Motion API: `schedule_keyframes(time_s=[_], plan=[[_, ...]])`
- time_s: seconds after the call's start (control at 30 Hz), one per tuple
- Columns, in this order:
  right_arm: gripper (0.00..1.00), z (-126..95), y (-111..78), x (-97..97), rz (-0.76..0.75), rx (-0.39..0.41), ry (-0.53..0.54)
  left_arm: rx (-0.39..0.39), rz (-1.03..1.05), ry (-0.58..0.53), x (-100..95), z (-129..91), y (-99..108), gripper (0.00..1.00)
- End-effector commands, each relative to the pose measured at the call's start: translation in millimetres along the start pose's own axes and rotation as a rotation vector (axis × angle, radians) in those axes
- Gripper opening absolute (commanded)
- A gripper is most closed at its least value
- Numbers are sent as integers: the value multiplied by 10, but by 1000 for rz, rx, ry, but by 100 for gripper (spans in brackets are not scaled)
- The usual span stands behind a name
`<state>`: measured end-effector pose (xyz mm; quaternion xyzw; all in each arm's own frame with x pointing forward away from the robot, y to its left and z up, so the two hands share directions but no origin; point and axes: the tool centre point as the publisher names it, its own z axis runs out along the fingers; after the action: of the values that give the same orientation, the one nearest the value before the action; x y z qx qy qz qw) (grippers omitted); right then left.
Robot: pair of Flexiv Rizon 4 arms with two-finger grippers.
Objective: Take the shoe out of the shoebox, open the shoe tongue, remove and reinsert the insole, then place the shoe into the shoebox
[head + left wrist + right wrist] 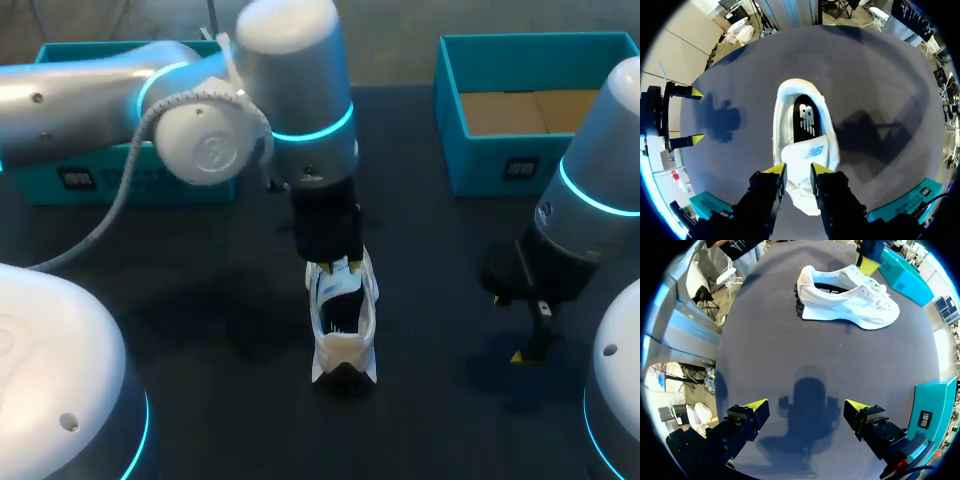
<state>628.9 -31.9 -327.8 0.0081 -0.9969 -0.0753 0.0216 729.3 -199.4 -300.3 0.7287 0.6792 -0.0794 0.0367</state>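
Observation:
A white shoe point(343, 322) stands on the dark table, toe toward the back and heel toward me. Its black insole point(806, 116) shows inside the opening. My left gripper point(797, 171) hangs over the front of the shoe, its yellow tips pinching the white tongue point(807, 152) from both sides. In the right wrist view the shoe point(847, 292) lies side-on, well ahead of my right gripper point(806, 407). That gripper is wide open above bare table, with nothing between its fingers. It stands to the right of the shoe point(530, 345).
An open teal shoebox point(500, 150) with a brown cardboard floor stands at the back right. A second teal box point(90, 175) sits at the back left, partly hidden by my left arm. Dark tabletop surrounds the shoe.

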Motion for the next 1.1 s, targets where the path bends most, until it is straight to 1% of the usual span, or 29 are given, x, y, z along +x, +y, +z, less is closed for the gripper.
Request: schedule_keyframes(time_s=[0.03, 0.1, 0.13, 0.17, 0.23, 0.3, 0.33, 0.37, 0.4, 0.8, 0.9, 0.93, 0.97, 1.0, 1.03, 1.1], plan=[[100, 12, 0, 9, 1, 1, -2, -15, -54, 0, 143, -335, -80, 32], [100, 12, 0, 9, 1, 1, -2, -19, -90, 15, 147, -389, -92, 33], [100, 12, 0, 9, 1, 1, -2, -16, -107, 22, 149, -429, -109, 37], [100, 12, 0, 9, 1, 1, -2, -13, -115, 25, 151, -464, -129, 45], [100, 12, 0, 9, 1, 1, -2, -3, -136, 35, 148, -512, -145, 49], [100, 12, 0, 9, 1, 1, -2, 10, -166, 50, 140, -577, -156, 93], [100, 12, 0, 9, 1, 1, -2, 17, -164, 63, 132, -608, -162, 100], [100, 12, 0, 9, 1, 1, -2, 10, -155, 84, 123, -642, -188, 100], [100, 12, 0, 9, 1, 1, -2, -28, -102, 130, 127, -697, -230, 100], [100, 12, 0, 9, 1, 1, -2, -28, -102, 130, 127, -697, -230, 100], [100, 12, 0, 9, 1, 1, -2, 52, -219, 81, 158, -675, -283, 100], [100, 12, 0, 9, 1, 1, -2, 86, -288, 86, 155, -698, -286, 100], [100, 12, 0, 9, 1, 1, -2, 83, -348, 85, 155, -713, -298, 100], [100, 12, 0, 9, 1, 1, -2, 97, -418, 87, 164, -738, -316, 100], [100, 12, 0, 9, 1, 1, -2, 126, -511, 97, 161, -766, -322, 100], [100, 12, 0, 9, 1, 1, -2, 161, -615, 97, 189, -812, -357, 100]])
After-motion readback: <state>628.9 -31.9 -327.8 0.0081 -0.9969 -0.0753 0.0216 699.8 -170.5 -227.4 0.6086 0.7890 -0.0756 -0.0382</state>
